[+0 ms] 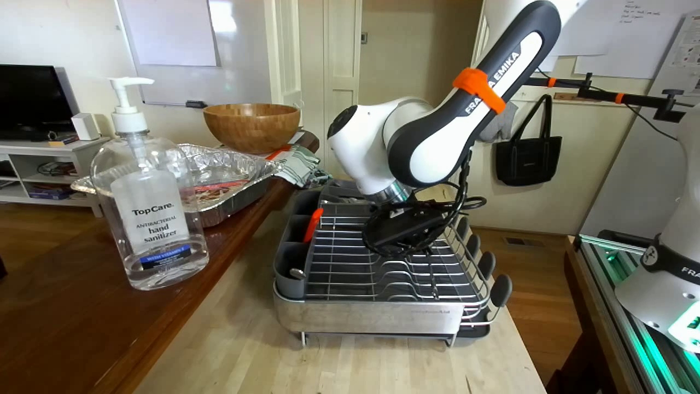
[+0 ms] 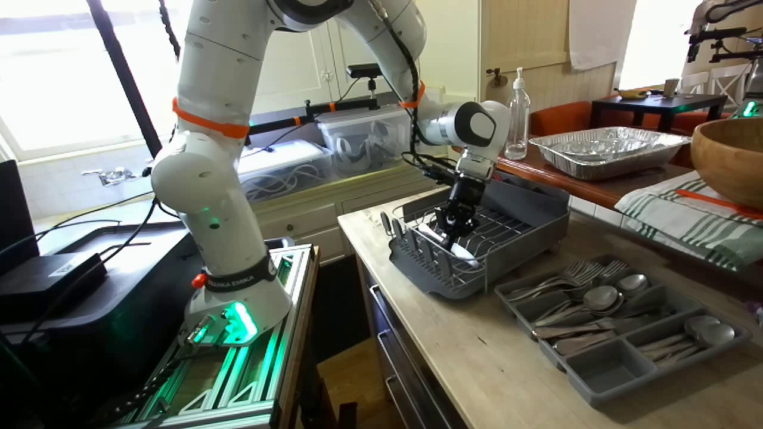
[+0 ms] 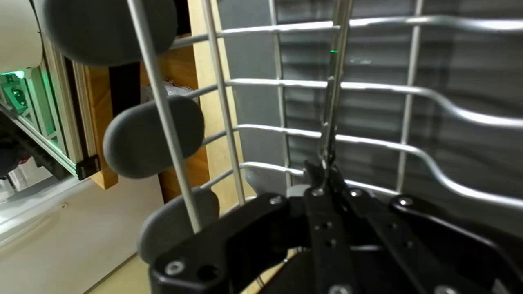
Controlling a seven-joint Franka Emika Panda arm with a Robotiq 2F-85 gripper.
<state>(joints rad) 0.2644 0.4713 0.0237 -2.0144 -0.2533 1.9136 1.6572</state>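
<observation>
One pump bottle (image 1: 153, 219) stands at the left in an exterior view; right of it, the dish rack (image 1: 372, 317) sits on the tabletop (image 1: 229, 339), where the grip is hidden. The wrist view shows it: the end effector (image 3: 325, 164) pinches a thin metal utensil (image 3: 334, 77), edge-on over the rack's wires (image 3: 261, 82), contact unclear. The arm (image 1: 437, 145) slopes down from the upper right, its last section pointing steeply into the rack.
</observation>
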